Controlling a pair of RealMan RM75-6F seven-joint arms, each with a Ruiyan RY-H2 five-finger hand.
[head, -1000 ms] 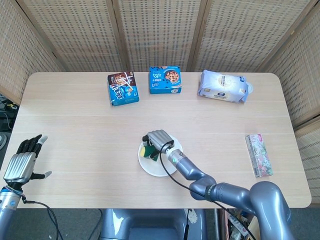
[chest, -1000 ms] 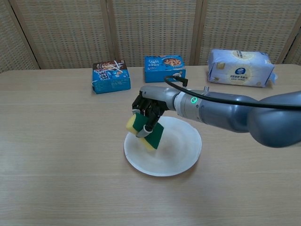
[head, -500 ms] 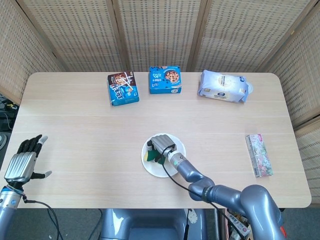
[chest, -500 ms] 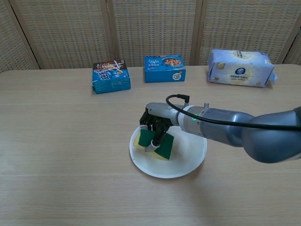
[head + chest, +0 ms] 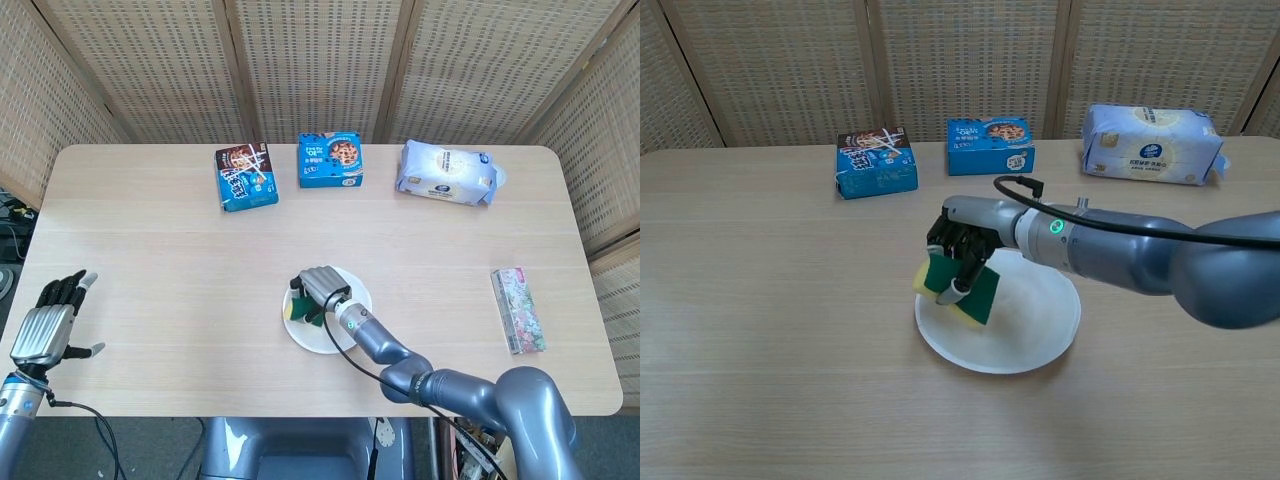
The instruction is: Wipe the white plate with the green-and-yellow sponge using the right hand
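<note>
The white plate (image 5: pixel 344 334) (image 5: pixel 1035 325) lies near the table's middle front. My right hand (image 5: pixel 318 284) (image 5: pixel 960 240) grips the green-and-yellow sponge (image 5: pixel 295 309) (image 5: pixel 962 291) over the plate's left part, the sponge tilted with its lower corner at the plate surface. Fingers cover the sponge's top. My left hand (image 5: pixel 44 322) hovers at the table's left front edge, fingers apart and holding nothing; only the head view shows it.
Along the back stand a dark-blue snack box (image 5: pixel 245 176) (image 5: pixel 875 161), a light-blue cookie box (image 5: pixel 330 160) (image 5: pixel 990 145) and a white tissue pack (image 5: pixel 447 172) (image 5: pixel 1150 144). A flowered packet (image 5: pixel 517 310) lies at the right. A cable (image 5: pixel 1015 183) loops off the right wrist.
My right hand swept the sponge down and right onto the plate, then lifted it back left and tilted it. The plate slid slightly right. The left hand stayed put.
</note>
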